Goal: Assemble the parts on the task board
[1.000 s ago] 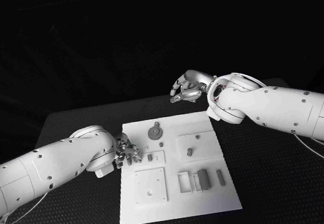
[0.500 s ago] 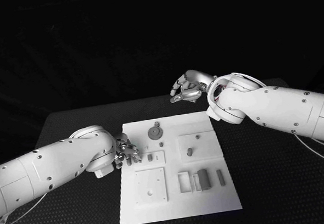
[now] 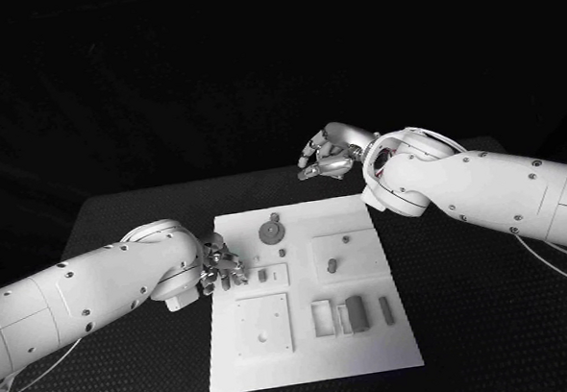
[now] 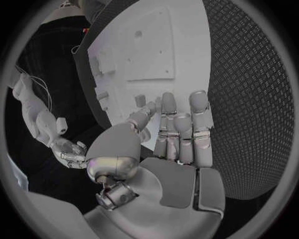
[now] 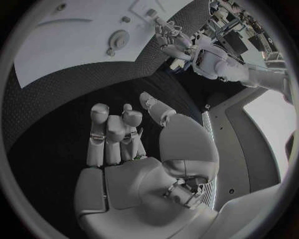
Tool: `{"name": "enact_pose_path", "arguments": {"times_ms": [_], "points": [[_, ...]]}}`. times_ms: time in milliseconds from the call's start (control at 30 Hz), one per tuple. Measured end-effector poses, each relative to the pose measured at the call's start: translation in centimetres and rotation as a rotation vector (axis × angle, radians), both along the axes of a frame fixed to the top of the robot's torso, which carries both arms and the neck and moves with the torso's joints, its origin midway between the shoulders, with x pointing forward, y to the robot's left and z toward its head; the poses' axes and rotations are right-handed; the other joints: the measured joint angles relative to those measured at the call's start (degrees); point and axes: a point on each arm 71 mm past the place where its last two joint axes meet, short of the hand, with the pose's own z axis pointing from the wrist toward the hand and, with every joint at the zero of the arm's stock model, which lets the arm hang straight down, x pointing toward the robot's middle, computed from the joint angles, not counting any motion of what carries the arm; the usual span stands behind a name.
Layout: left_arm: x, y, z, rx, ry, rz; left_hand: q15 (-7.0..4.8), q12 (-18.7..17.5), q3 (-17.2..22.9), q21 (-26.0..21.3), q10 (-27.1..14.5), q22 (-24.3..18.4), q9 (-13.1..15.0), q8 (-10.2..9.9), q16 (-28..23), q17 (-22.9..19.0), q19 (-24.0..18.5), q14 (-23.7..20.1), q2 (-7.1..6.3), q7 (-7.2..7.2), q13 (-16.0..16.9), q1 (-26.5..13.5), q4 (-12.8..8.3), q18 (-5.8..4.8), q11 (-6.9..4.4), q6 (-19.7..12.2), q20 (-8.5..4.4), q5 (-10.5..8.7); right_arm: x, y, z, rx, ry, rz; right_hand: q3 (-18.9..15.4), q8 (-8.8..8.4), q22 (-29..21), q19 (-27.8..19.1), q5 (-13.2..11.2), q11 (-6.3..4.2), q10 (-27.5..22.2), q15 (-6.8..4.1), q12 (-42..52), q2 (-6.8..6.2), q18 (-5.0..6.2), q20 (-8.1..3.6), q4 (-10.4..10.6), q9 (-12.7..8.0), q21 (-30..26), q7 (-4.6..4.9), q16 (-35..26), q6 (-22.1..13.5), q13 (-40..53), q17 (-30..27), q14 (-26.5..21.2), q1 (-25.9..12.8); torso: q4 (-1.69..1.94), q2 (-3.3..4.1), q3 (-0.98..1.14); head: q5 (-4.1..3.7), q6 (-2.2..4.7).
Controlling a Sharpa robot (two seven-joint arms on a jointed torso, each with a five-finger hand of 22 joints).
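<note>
Nothing is seen to have moved since the earlier head pictures: both arms and every part are placed as they were.

Nearest the robot, on the white rectangular task board (image 3: 317,347), a square plate with small holes (image 3: 264,325) is seen at its left, and beside it two open white boxes, a thick grey cylinder and a thin grey rod. Further in, the silver many-fingered left hand (image 3: 223,269) is held at the board's left edge, just beside a small grey peg-like part (image 3: 261,276) standing in a square recess. In the left wrist view the left hand (image 4: 168,144) is shown with fingers extended side by side toward that part and the thumb opposite; whether the part is touched cannot be told, and another small grey part seems to be held between thumb and fingertip.

Beyond, a short grey pin (image 3: 332,266) in the middle recess and a round grey gear-like disc (image 3: 274,229) are found. Farthest, the silver right hand (image 3: 324,160) is held off the board above the black table (image 3: 119,221), its fingers loosely curled on nothing.

For the step to be done well, the peg should probably be pinched between thumb and fingertip, kept upright, and lifted straight so that neighbouring parts are not knocked.
</note>
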Motion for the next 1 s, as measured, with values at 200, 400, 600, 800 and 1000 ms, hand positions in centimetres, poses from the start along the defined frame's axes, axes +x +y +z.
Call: {"name": "enact_pose_path", "arguments": {"times_ms": [200,400,600,800,1000], "points": [[-0.03,-0.01,-0.01,0.001,0.002,-0.002,0.01,0.0,0.1,0.0,0.0,0.0,-0.1,0.2,0.0,0.0,-0.1,0.0,0.00,0.01,0.0,0.0,-0.2,-0.01,0.00,0.0,0.07,0.00,-0.01,0.00,-0.01,0.000,0.000,0.000,0.0,0.00,0.0,0.0,0.0,0.00,0.0,0.00,0.0,0.00,-0.01,0.00,0.0,0.1,0.0,-0.01,0.0,0.0,0.0,0.0,0.0,0.0,0.01,0.00,0.01,-0.01,-0.02],[-0.04,-0.02,-0.03,0.002,0.004,-0.003,0.07,0.0,0.1,0.0,0.0,0.0,-0.1,0.2,0.0,0.0,-0.2,0.1,0.00,-0.16,0.0,0.0,-0.2,-0.01,0.01,0.2,-0.03,-0.02,-0.01,-0.01,-0.01,0.000,0.000,0.000,0.0,0.00,0.0,0.0,0.0,-0.01,0.0,0.00,0.0,0.00,0.00,0.00,0.0,0.0,0.0,0.15,0.0,-0.1,0.0,0.0,0.0,0.0,0.01,0.00,0.01,0.02,-0.02],[-0.05,-0.04,-0.03,0.003,0.005,-0.005,0.07,0.0,0.1,0.0,0.0,0.0,-0.1,0.2,0.0,0.0,-0.3,0.1,-0.01,-0.17,0.0,0.0,-0.2,-0.01,0.01,0.2,-0.09,-0.21,-0.01,-0.02,-0.02,0.000,0.001,0.000,0.0,0.00,0.0,0.0,0.0,-0.01,0.0,0.00,0.0,0.00,-0.01,0.01,0.0,0.0,0.0,0.14,0.0,-0.1,0.0,0.0,0.0,0.0,0.01,0.00,0.01,0.02,-0.02],[-0.05,-0.07,-0.03,0.004,0.006,-0.006,0.08,0.0,0.1,0.0,0.0,0.0,-0.1,0.2,0.0,0.0,-0.3,0.1,0.05,-0.16,0.0,0.0,-0.2,-0.01,0.02,0.2,-0.09,0.00,-0.01,-0.02,-0.04,0.000,0.001,0.000,0.0,0.00,0.0,0.0,0.0,-0.01,0.0,0.00,0.0,0.00,0.00,0.01,0.0,0.0,0.0,0.14,0.0,-0.1,0.0,0.0,0.0,0.0,0.01,0.01,0.01,-0.01,-0.05],[-0.05,-0.08,-0.04,0.005,0.006,-0.005,0.16,0.0,0.1,0.0,0.0,0.0,0.0,0.1,0.0,0.0,-0.3,0.2,0.19,-0.15,0.0,-0.2,-0.3,-0.02,0.03,0.2,-0.09,0.00,-0.02,-0.03,-0.06,0.000,0.002,0.000,0.0,0.00,0.0,0.0,0.0,-0.01,0.0,0.00,0.0,0.00,0.00,0.02,0.0,0.0,0.0,0.14,0.0,-0.1,0.0,0.0,0.0,0.0,0.00,0.01,0.03,0.02,-0.02]]}}
